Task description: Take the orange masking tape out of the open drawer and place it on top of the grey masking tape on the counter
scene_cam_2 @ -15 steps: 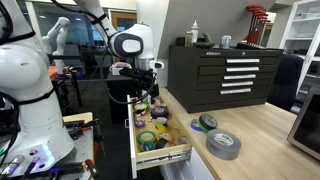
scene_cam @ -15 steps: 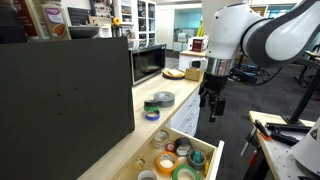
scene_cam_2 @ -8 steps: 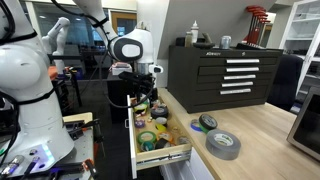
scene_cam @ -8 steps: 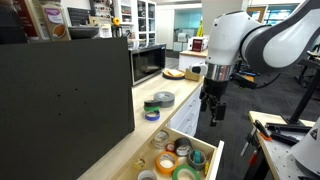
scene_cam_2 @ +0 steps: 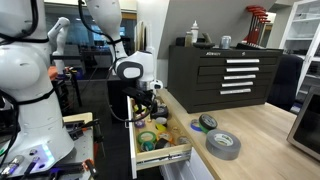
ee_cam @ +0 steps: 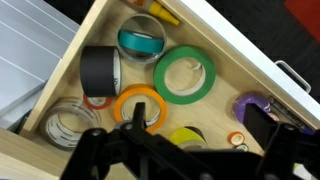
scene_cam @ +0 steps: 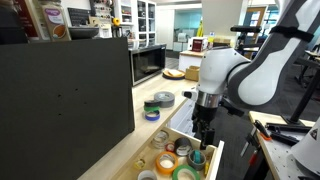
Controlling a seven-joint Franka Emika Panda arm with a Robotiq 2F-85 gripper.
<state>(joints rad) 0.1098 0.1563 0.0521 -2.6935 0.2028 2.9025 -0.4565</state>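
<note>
The orange masking tape (ee_cam: 140, 104) lies flat in the open wooden drawer (ee_cam: 236, 52), seen in the wrist view. My gripper (ee_cam: 200, 132) is open and empty just above the drawer's contents. Its left finger is over the orange roll, and a yellow roll (ee_cam: 186, 135) lies between the fingers. In both exterior views the gripper (scene_cam: 203, 136) (scene_cam_2: 148, 106) hangs low over the drawer (scene_cam: 205, 150) (scene_cam_2: 167, 154). The grey masking tape (scene_cam: 164, 99) (scene_cam_2: 223, 144) lies flat on the counter beyond the drawer.
The drawer also holds a green roll (ee_cam: 185, 75), a teal roll (ee_cam: 141, 42), a black roll (ee_cam: 100, 70), a clear roll (ee_cam: 64, 122) and a purple roll (ee_cam: 254, 106). Small tape rolls (scene_cam: 151, 109) lie beside the grey tape. A microwave (scene_cam: 148, 63) and a black tool chest (scene_cam_2: 222, 76) stand on the counter.
The arm has come down and moved over the open drawer, bringing the gripper close to the rolls. The rolls have not moved.
</note>
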